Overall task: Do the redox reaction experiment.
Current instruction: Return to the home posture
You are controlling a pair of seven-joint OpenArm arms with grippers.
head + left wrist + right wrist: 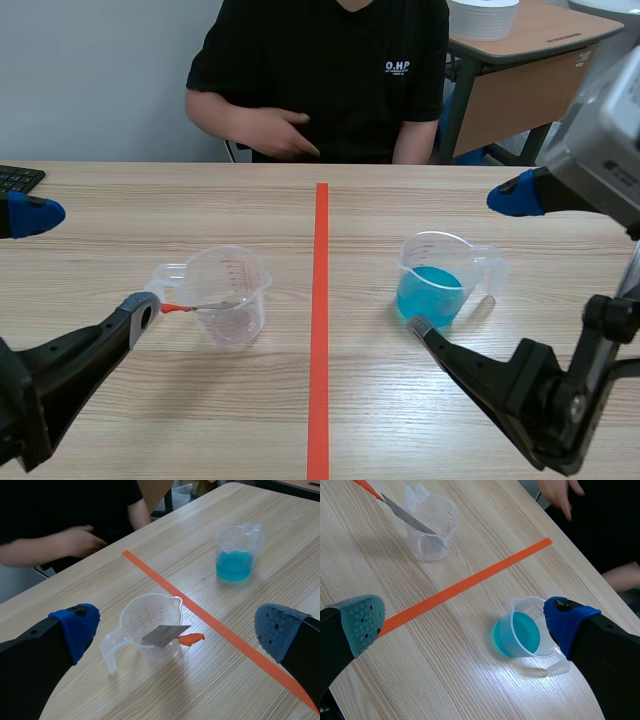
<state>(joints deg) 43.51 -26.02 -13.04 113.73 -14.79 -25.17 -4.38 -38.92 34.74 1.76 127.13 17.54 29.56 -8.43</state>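
Note:
A clear empty measuring cup [232, 295] stands left of the tape line. A thin metal strip [215, 305] with an orange-red end leans in it, over the rim. A second cup [440, 282], holding blue liquid, stands right of the line. My left gripper [85, 265] is open, raised near the empty cup [137, 620] and the strip [162, 635], which show between its fingers. My right gripper [468, 262] is open too, held over the blue cup [522, 635], one pad [567, 622] partly covering the cup's handle side. The blue cup lies slightly farther ahead.
A person in a black shirt sits across the table, one hand [275, 130] held at the chest. A keyboard corner [18, 178] lies at the far left edge. Another desk [530, 40] stands behind at the right.

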